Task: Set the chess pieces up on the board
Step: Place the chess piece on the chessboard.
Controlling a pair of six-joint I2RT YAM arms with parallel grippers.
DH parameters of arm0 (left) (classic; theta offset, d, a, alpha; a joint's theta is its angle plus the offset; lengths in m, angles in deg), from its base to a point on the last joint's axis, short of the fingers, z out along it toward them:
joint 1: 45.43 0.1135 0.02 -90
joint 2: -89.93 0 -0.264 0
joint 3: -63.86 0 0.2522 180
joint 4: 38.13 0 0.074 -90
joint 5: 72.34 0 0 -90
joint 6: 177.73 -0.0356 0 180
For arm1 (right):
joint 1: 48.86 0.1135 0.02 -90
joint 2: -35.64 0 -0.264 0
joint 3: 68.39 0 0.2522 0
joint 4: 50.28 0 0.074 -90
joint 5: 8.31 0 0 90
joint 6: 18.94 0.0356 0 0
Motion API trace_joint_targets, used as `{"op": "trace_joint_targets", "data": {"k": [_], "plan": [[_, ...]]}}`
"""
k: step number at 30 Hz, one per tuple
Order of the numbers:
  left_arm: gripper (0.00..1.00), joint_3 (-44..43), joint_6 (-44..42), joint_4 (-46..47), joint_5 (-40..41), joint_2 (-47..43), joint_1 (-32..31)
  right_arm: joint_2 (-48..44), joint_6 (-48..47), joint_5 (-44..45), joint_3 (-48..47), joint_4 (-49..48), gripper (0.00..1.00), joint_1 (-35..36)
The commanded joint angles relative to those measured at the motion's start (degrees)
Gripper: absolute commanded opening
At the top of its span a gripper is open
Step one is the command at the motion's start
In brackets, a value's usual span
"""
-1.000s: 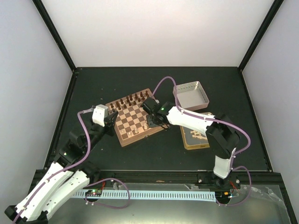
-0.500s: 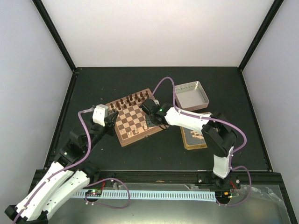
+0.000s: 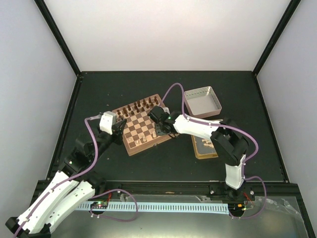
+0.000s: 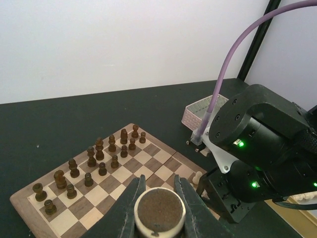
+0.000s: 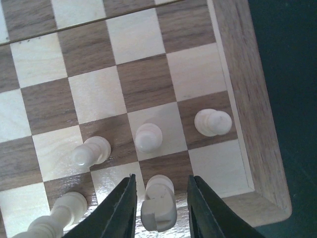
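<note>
The board (image 3: pixel 143 125) lies mid-table, with dark brown pieces in two rows along its far edge (image 4: pixel 99 151). My right gripper (image 5: pixel 161 179) is open, its jaws standing on either side of a cream piece (image 5: pixel 158 203) on a dark edge-row square, with gaps on both sides. Three cream pawns (image 5: pixel 148 137) stand in the row in front of it. In the top view my right gripper (image 3: pixel 157 130) is over the board's near right corner. My left gripper (image 4: pixel 159 184) is shut on a cream piece (image 4: pixel 160 210), seen base-on, held above the board's near left side (image 3: pixel 119 130).
A pinkish-silver tin lid (image 3: pixel 202 101) sits to the far right of the board. A gold tin (image 3: pixel 208 142) with loose cream pieces lies to the right, under the right arm. The right arm's wrist (image 4: pixel 257 144) fills the right of the left wrist view.
My right gripper has shifted slightly left along the board's near right corner. My left gripper has stayed still with its piece.
</note>
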Motion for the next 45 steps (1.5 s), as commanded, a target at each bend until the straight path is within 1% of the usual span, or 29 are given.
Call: {"op": "trace_joint_targets", "data": {"k": [1,6,10,13,16,20,23,26,28,30,33,35,37,40,45], "plan": [[0.02,-0.3,0.9,0.9,-1.1,0.2,0.3,-1.6,1.6,2.1,0.6,0.7,0.34,0.1],[0.02,-0.4,1.1,1.4,-2.6,0.9,0.3,-7.5,2.8,2.7,1.1,1.4,0.44,0.0],[0.02,-0.5,1.0,2.4,-5.5,1.8,0.3,-14.3,2.7,1.6,1.9,2.4,0.51,-0.6],[0.02,-0.6,0.0,4.2,-9.8,2.8,0.3,-19.5,0.4,-3.5,3.2,1.7,0.54,-2.0],[0.02,-1.4,-2.0,6.0,-15.2,4.4,0.3,-24.3,-4.4,-10.4,3.5,0.9,0.57,-2.9],[0.01,-2.8,-6.4,9.6,-24.9,7.6,0.2,-30.1,-9.3,-16.3,3.0,0.5,0.6,-3.1],[0.02,-5.4,-10.3,10.1,-30.8,10.7,0.2,-33.6,-11.6,-22.6,3.5,-1.7,0.62,-3.1],[0.02,-9.7,-17.9,5.6,-34.6,13.8,0.1,-36.2,-12.4,-29.0,4.2,-4.3,0.63,-3.1],[0.02,-12.8,-22.1,1.7,-34.7,15.6,0.1,-37.5,-12.4,-32.6,4.9,-6.2,0.63,-3.0],[0.02,-14.9,-25.9,-2.0,-36.6,17.4,0.1,-38.4,-11.8,-35.5,5.5,-7.9,0.62,-3.0],[0.02,-15.9,-31.0,-3.7,-39.6,18.6,0.0,-39.3,-10.3,-38.7,6.5,-11.0,0.62,-3.0],[0.02,-16.4,-33.7,-4.1,-40.1,19.4,0.1,-39.3,-9.2,-41.2,6.1,-12.1,0.61,-3.0],[0.02,-17.1,-36.1,-4.9,-38.9,20.5,0.0,-39.2,-8.4,-42.3,5.7,-12.8,0.59,-3.0],[0.01,-18.6,-39.0,-6.1,-35.7,22.4,-0.3,-39.1,-7.8,-41.4,5.3,-12.2,0.56,-3.0],[0.02,-20.3,-41.9,-7.1,-31.6,25.1,-1.0,-36.9,-7.7,-40.0,3.9,-8.2,0.52,-2.9]]}}
